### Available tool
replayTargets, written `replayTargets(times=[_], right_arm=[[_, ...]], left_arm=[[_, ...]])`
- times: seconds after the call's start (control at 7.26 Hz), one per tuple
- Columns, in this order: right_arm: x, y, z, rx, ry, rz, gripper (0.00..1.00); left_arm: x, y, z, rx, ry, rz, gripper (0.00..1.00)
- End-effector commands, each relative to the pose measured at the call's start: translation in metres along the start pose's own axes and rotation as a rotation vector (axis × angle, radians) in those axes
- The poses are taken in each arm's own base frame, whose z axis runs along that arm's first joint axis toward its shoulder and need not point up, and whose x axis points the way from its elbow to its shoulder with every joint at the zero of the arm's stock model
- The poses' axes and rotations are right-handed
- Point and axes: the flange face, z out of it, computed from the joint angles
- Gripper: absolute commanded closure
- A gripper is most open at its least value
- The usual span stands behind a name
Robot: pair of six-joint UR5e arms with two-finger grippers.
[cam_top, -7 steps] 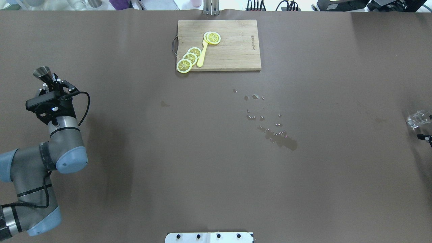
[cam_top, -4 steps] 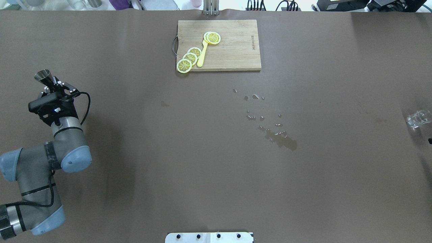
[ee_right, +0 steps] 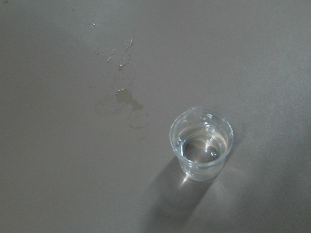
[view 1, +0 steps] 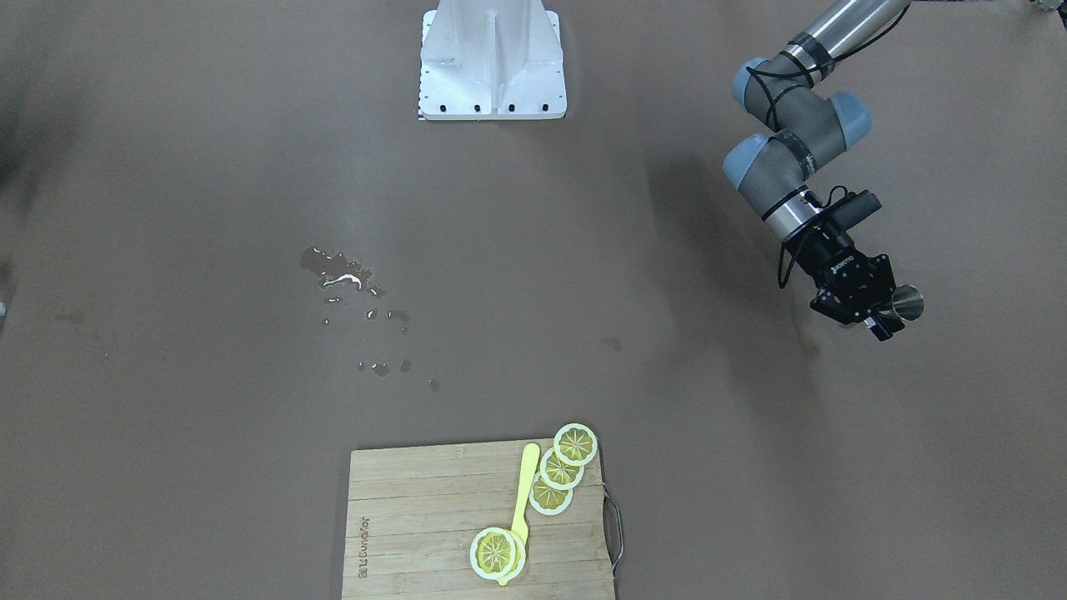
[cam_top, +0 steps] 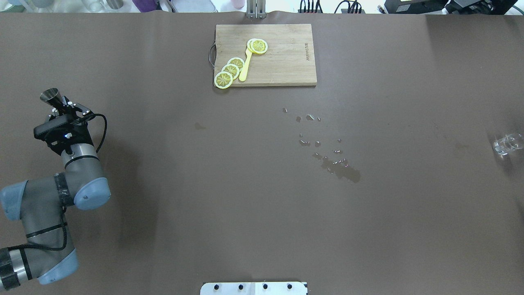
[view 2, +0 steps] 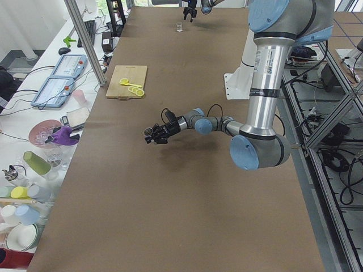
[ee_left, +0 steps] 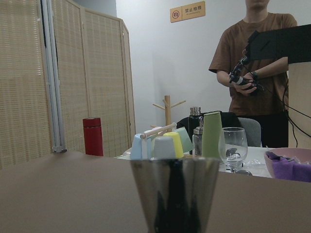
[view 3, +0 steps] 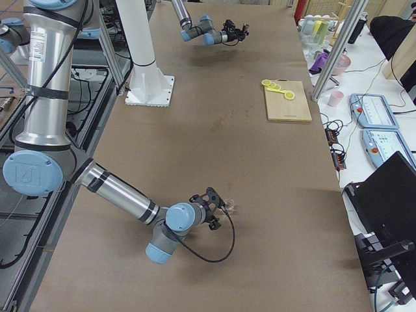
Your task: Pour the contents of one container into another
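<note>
The grey steel jigger (cam_top: 50,95) is at the table's far left, upright, with my left gripper (cam_top: 61,106) shut on its lower part. The front view has the jigger (view 1: 908,304) at the right, just off the left gripper (view 1: 882,322). Its cone (ee_left: 175,193) fills the bottom of the left wrist view. The clear glass cup (cam_top: 507,144) stands alone on the table at the far right edge. It shows upright from above (ee_right: 200,143), seemingly with a little clear liquid. My right gripper (view 3: 212,200) hovers beside the glass (view 3: 229,207); it is open.
A wooden cutting board (cam_top: 282,61) with lemon slices and a yellow spoon lies at the back centre. Spilled puddles (cam_top: 340,169) dot the mid-right of the brown table. The robot's white base plate (cam_top: 254,288) sits at the near edge. A person stands beyond the table's back edge.
My left arm has drawn the jigger slightly back toward the robot. The right gripper's fingers, earlier at the overhead view's right edge by the glass, have left that view.
</note>
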Motion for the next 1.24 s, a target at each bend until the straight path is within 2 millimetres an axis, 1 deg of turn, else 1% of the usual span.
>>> replayTargets(times=[0.0,0.14,0.28,0.41,0.55,0.69,0.96,1.1], right_arm=[[0.0,0.004,-0.007,-0.045,-0.018,0.092,0.0],[-0.001,0.018,-0.01,-0.062,-0.014,0.123,0.0],[-0.003,0.017,-0.01,-0.091,-0.008,0.17,0.0],[-0.004,-0.003,-0.008,-0.129,0.001,0.231,0.0],[-0.001,-0.009,-0.006,-0.165,0.012,0.291,0.0],[0.0,0.003,-0.008,-0.181,0.023,0.316,0.0],[0.0,0.029,-0.012,-0.212,0.053,0.361,0.0],[0.004,0.03,-0.011,-0.229,0.067,0.384,0.0]], left_arm=[[-0.004,0.004,0.003,0.005,-0.005,-0.005,1.0],[-0.006,0.005,0.006,0.009,-0.012,0.004,0.98],[-0.009,0.007,0.009,0.013,-0.015,0.01,0.94],[-0.01,0.007,0.01,0.015,-0.017,0.012,0.87],[-0.009,0.007,0.01,0.015,-0.016,0.011,0.78],[-0.008,0.007,0.01,0.015,-0.016,0.011,0.7],[-0.007,0.007,0.009,0.015,-0.013,0.01,0.62],[-0.006,0.007,0.008,0.015,-0.013,0.01,0.58]])
